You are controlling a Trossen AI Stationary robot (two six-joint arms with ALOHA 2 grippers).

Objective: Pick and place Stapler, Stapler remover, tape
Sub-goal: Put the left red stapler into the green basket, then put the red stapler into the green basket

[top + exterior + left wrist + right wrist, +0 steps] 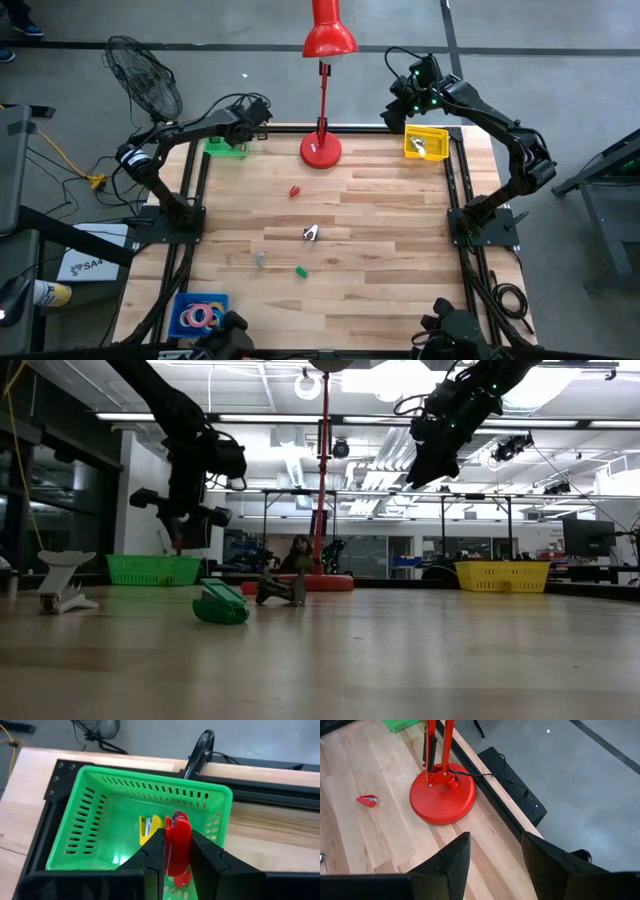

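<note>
Left wrist view, left claw (177, 862) gripping red stapler (177, 845)

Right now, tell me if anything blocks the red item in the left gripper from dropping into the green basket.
Nothing visible does. The left gripper holds the small red item directly over the open green basket, which contains a yellow item.

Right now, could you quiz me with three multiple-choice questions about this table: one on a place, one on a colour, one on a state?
1. Where does the left claw hang?
A over the green basket
B over the yellow basket
C over the blue tray

2. What colour is the lamp?
A blue
B red
C white

3. What does the left claw hold?
A nothing
B a tape roll
C a red item

Answers: 1 A, its wrist view looks into that basket. 2 B, base and shade are red. 3 C, the fingers clamp it.
</note>
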